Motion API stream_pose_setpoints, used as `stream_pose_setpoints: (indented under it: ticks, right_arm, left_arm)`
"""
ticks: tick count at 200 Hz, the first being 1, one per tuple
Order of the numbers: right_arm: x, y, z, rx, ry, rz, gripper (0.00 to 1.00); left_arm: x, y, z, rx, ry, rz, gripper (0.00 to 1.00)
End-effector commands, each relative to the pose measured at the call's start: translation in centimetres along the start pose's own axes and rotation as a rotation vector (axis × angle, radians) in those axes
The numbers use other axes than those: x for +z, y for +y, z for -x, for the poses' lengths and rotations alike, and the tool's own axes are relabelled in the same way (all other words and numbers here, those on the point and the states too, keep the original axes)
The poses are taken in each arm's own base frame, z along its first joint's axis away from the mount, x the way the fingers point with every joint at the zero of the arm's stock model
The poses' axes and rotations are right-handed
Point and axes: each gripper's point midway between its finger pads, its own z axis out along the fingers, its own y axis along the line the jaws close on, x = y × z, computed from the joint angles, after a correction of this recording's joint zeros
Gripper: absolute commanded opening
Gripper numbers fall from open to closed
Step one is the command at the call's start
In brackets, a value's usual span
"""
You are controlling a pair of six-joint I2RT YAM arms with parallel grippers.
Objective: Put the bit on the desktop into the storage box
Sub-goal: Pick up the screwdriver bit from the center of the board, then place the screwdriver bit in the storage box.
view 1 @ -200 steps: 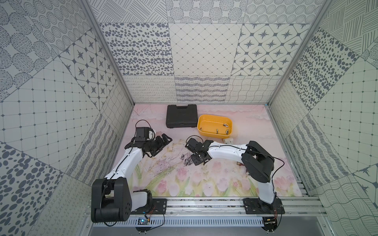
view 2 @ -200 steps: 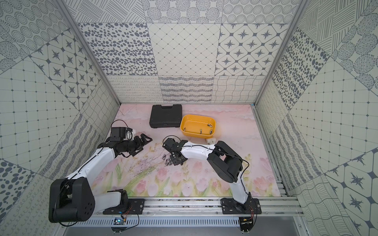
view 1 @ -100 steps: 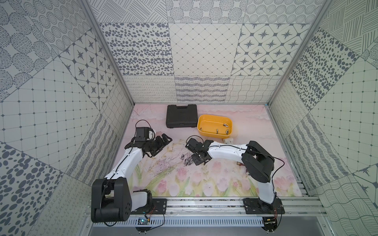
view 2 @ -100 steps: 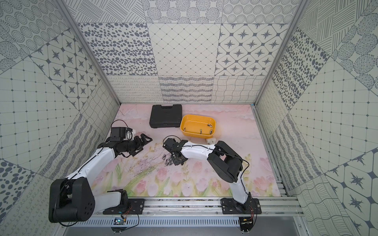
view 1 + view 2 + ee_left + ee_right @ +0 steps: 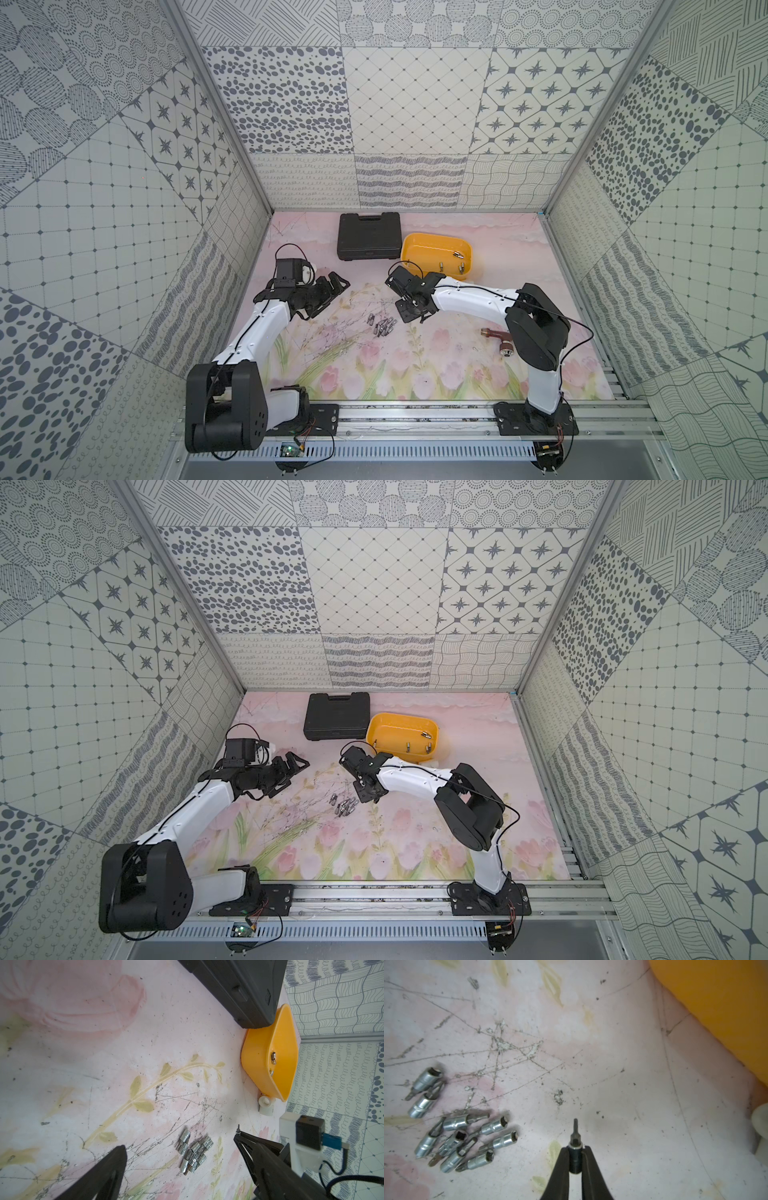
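The step in hand, as I judge it, is the carry across the bench point(image 5: 457, 374) to the storage box point(image 5: 424, 254). The box stands at the far side, just beside the black case point(image 5: 369, 236). The right hand point(image 5: 575, 1153) is clenched on one bit point(image 5: 574, 1138). It grips the thick socket end, and the thin tip sticks out past the fingertips. The bit is off the bench, between the heap of loose bits point(image 5: 456, 1126) and the box's near wall.

To do this well, the hand should rise enough for the protruding tip to pass over the rim. It should then travel on until the bit is over bare floor, not the sloping wall. Letting go from low down is best, since a short steel bit is likely to bounce or roll. The grip is narrow and close to the fingertips, so a smooth move suits it better than a quick swing. The left hand point(image 5: 338, 296) hangs released, jaws wide, well apart from the box, and has no part here.

Of the containers, the black case is shut and shows nothing of its inside. The storage box is lidless and holds a few bits point(image 5: 457, 254) lying apart on its floor. A small white cylinder point(image 5: 266, 1107) lies on the bench just outside the near wall, so the approach should pass clear of it.
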Motion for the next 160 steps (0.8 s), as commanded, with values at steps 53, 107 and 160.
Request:
stream_pose_setpoints:
  ticks: [53,107,160]
  right_arm:
    - [-4.7,-4.3,6.6,0.046,-0.169,0.013,0.13]
    - [-5.3,-8.8,9.3,0.103,-0.21,-0.018,0.13]
    - [-3.9,-12.3,11.0,0.154,-0.206,-0.033,0.13]
  left_arm:
    - [0.0,-0.4,-0.2,0.016,0.014,-0.031,0.99]
    - [0.0,-0.4,-0.2,0.016,0.015,-0.029,0.99]
    - [0.1,-0.3,-0.2,0.014,0.016,-0.027,0.99]
